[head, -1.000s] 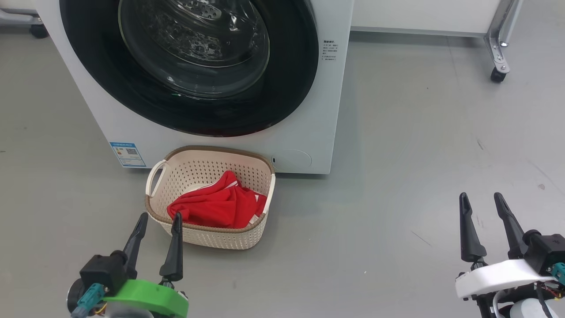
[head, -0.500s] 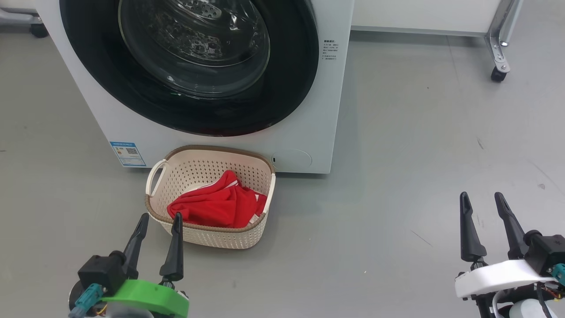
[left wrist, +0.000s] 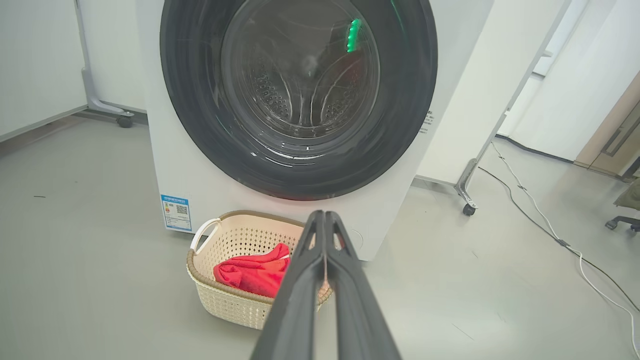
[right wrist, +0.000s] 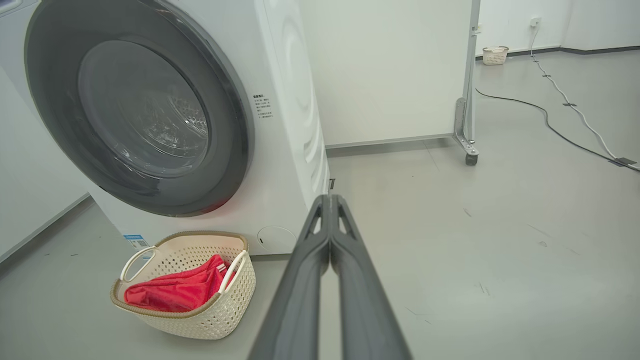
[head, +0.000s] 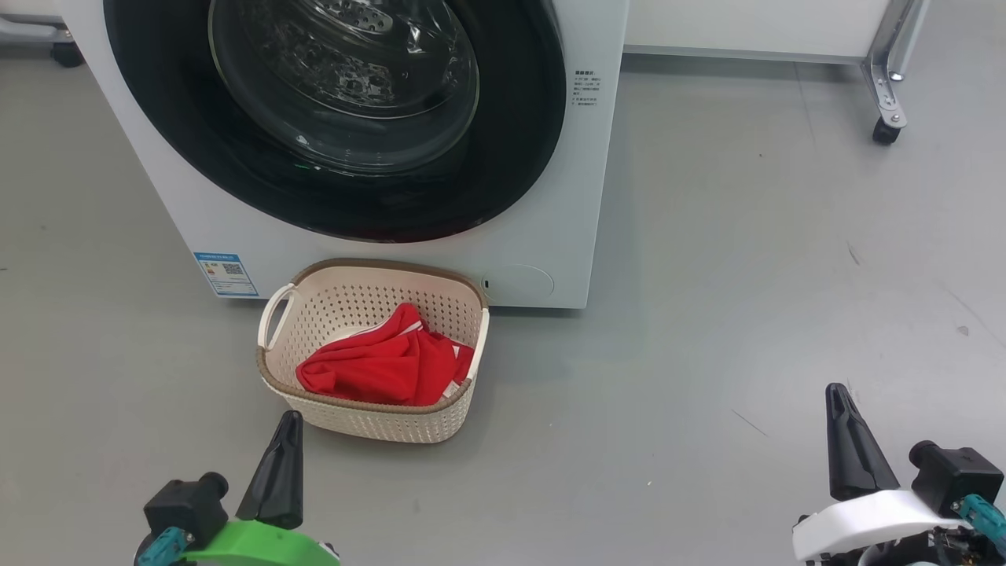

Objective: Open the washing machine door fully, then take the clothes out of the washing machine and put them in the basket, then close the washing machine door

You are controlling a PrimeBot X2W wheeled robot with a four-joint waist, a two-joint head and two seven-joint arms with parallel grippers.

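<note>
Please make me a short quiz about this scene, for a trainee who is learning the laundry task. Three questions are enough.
1. True or false: the door stands open.
2. Where are the red clothes? A) in the drum B) in the basket C) on the floor
3. In a few words: how do the left claw and the right claw stand, and what do they hold?

Key:
1. False: the door is shut.
2. B.
3. Both shut, holding nothing.
</note>
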